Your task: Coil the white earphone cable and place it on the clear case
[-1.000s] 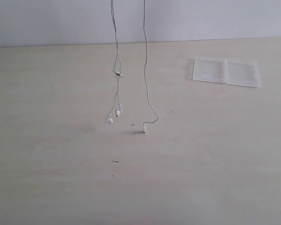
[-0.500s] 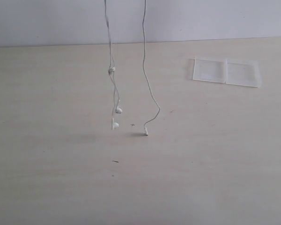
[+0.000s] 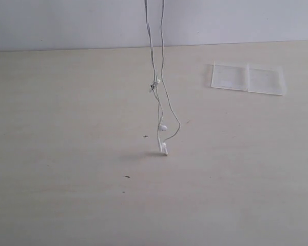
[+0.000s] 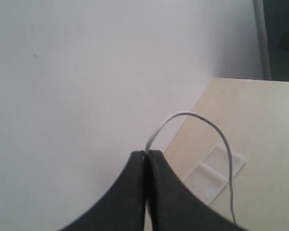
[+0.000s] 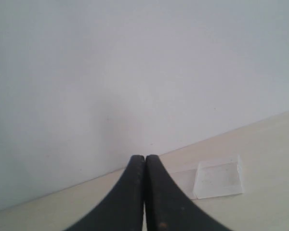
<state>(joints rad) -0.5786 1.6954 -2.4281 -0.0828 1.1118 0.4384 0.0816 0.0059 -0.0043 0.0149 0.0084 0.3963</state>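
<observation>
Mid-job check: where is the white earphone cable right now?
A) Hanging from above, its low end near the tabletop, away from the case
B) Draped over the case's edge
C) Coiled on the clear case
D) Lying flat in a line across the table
A: the white earphone cable hangs in strands from above the exterior view, clear of the clear case, which has nothing on it. The left gripper is shut on the cable.

Exterior view: raised, looking down across the table (image 3: 66, 205) to the wall (image 3: 51, 23), beyond the clear case (image 3: 248, 78). Wrist views: high above the clear case, sighting past the left gripper (image 4: 146, 154) and right gripper (image 5: 145, 158) toward the wall. All three share the clear case.
</observation>
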